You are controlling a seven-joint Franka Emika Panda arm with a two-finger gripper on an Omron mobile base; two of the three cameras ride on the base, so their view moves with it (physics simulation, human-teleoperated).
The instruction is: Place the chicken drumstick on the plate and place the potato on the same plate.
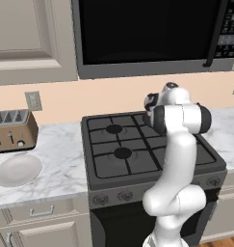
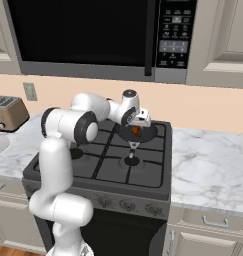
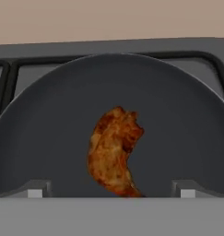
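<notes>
Hand hangs over the dark pan, fingers spread wide, holding nothing; chicken drumstick lies directly below between them, long axis running away from the hand

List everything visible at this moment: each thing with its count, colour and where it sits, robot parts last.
chicken drumstick: 1, reddish-brown, lying in the pan
pan: 1, dark grey, on the stove's rear right burner
stove: 1, black gas hob with grates, set between the counters
plate: 1, white, on the left counter in front of the toaster
toaster: 1, brown and metal, at the back of the left counter
microwave: 1, black with grey frame, above the stove
counter: marble white, both sides of the stove
wall outlet: 1, grey, above the toaster
arm: 1, white
gripper: 1, open, either side of the drumstick
</notes>
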